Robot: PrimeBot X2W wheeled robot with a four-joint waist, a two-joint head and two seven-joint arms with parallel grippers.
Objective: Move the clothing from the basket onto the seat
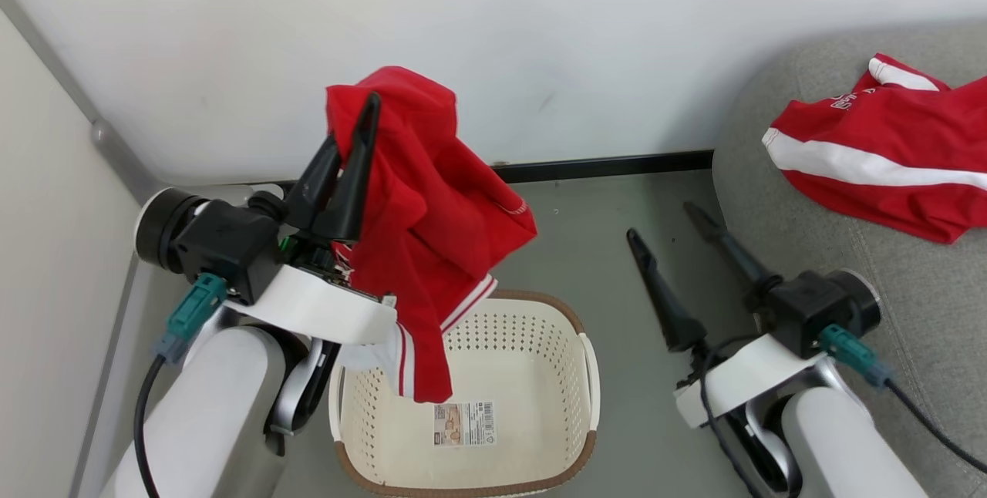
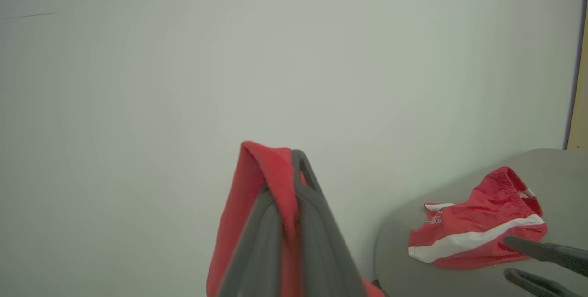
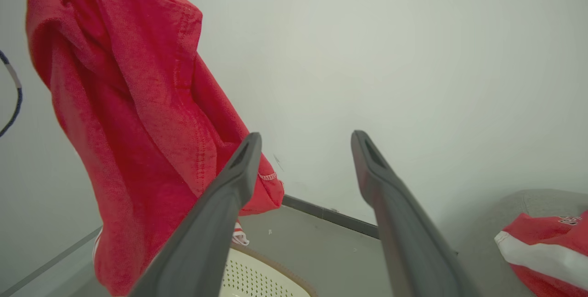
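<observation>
Head view: left pincer (image 1: 358, 124) grips the red garment (image 1: 432, 205), hanging lengthwise over the basket (image 1: 574, 328); the seat (image 1: 848, 236) lies rightward, beyond the open, empty right pincer (image 1: 661, 222).

Found the basket (image 1: 540, 328) open on top, its bottom bare but for a sticker (image 1: 463, 424). Saw the red garment (image 1: 432, 205), pinched in the closed left hand (image 1: 355, 120), draping down over the basket's left side and blocking entry there. Noted open grey floor (image 1: 617, 267) right of the basket up to the seat (image 1: 887, 282), the spread right hand (image 1: 661, 220) above that strip. Noted the wall (image 1: 540, 35) behind the basket. Saw the striped garment (image 1: 871, 159) on the seat, far right of the basket, with bare cushion nearer.
</observation>
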